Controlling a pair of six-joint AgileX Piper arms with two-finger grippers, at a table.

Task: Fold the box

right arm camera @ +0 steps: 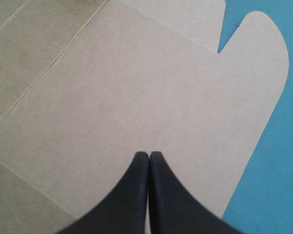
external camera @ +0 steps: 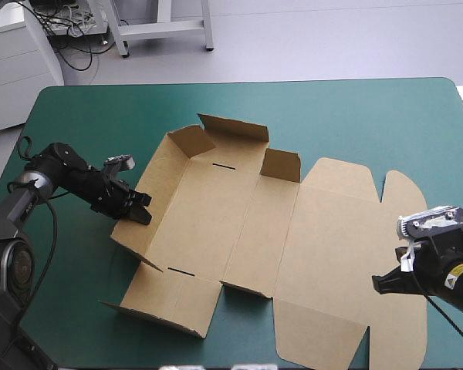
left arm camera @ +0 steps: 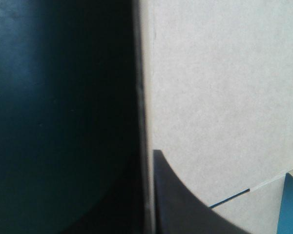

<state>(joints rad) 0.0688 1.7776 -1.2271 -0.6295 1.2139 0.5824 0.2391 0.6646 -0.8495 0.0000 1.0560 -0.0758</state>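
Observation:
The brown box (external camera: 239,223) lies spread across the table, with its left wall and two far flaps raised and its lid panel flat on the right. My left gripper (external camera: 139,212) is at the raised left wall. In the left wrist view the wall's edge (left arm camera: 144,97) runs between its black fingers (left arm camera: 176,204), all but shut on it. My right gripper (external camera: 380,284) is shut, its tips meeting in a point (right arm camera: 149,156) over the flat lid panel (right arm camera: 136,87) near the rounded lid flap (right arm camera: 263,58).
Teal-green cover (external camera: 332,116) shows bare beyond the box's far side and along the left edge. The rounded lid flap (external camera: 405,200) reaches close to the table's right edge. Two narrow slots (external camera: 224,166) are cut in the box floor.

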